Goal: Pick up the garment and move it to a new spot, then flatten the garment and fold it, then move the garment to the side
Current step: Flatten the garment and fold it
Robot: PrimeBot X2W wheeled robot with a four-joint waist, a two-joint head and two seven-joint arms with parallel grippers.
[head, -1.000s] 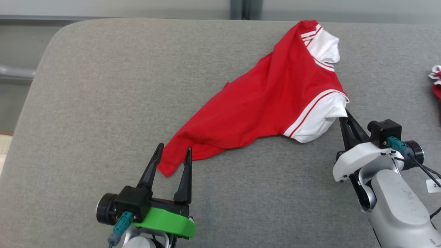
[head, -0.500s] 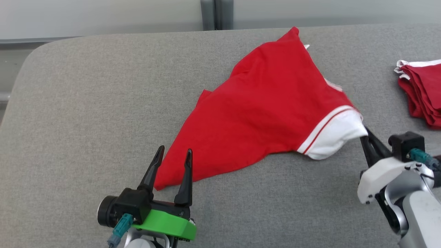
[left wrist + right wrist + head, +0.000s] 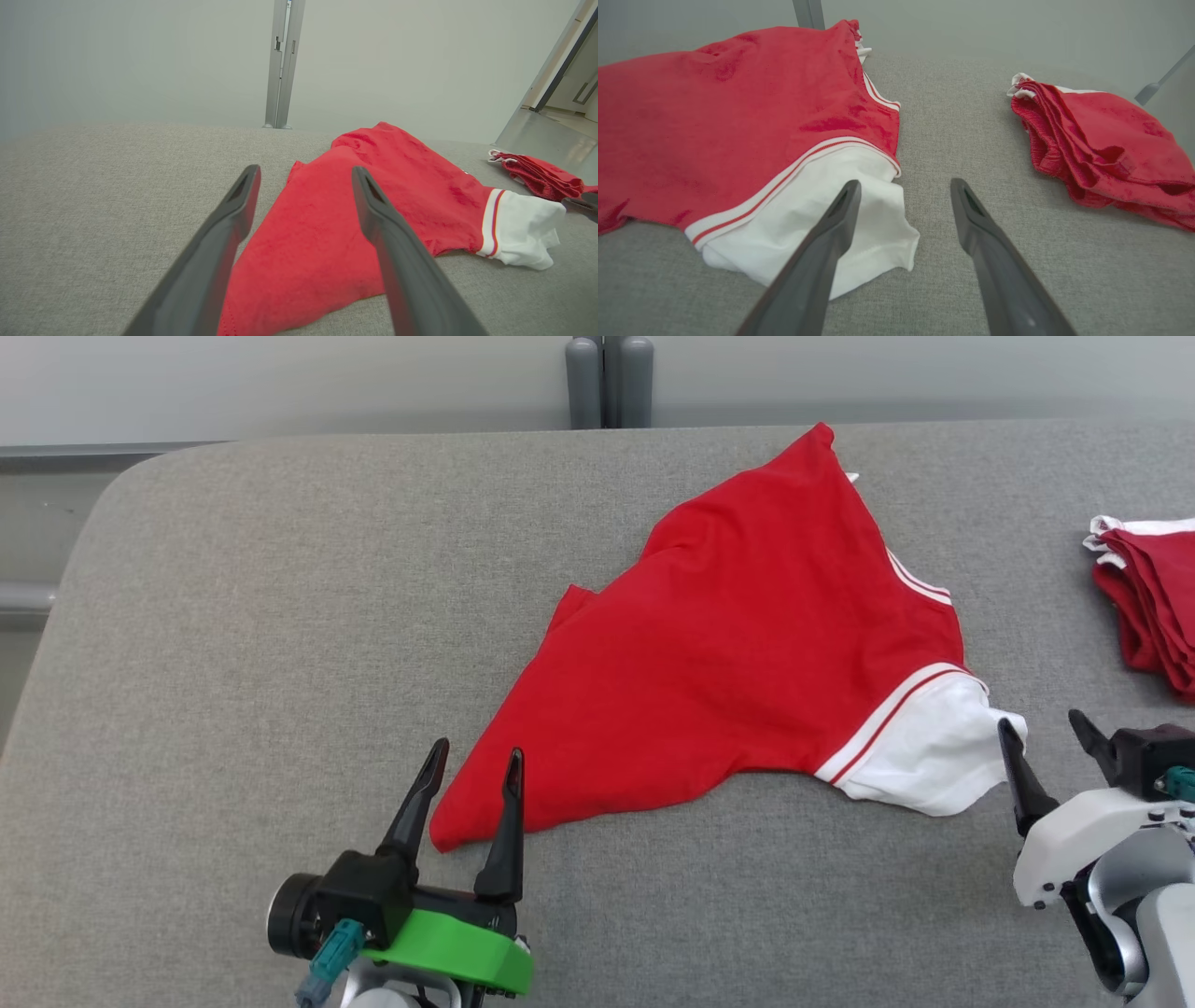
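The garment (image 3: 738,653) is a red shirt with a white, red-striped sleeve, lying crumpled in a rough triangle on the grey padded table (image 3: 280,616). My left gripper (image 3: 476,758) is open at the shirt's near-left corner, its fingers on either side of the red hem (image 3: 299,261). My right gripper (image 3: 1041,728) is open just right of the white sleeve (image 3: 934,756). In the right wrist view the sleeve (image 3: 817,205) lies under and beside the gripper's (image 3: 903,184) left finger, with nothing clamped.
A second red garment (image 3: 1153,607) lies folded in a pile at the table's right edge, seen also in the right wrist view (image 3: 1106,144). A grey post (image 3: 607,378) stands behind the table's far edge. Bare grey surface spreads to the left.
My right gripper let go of the white sleeve and now stands open beside it. The shirt has settled flatter on the table. The head camera has shifted, bringing the folded pile into view.
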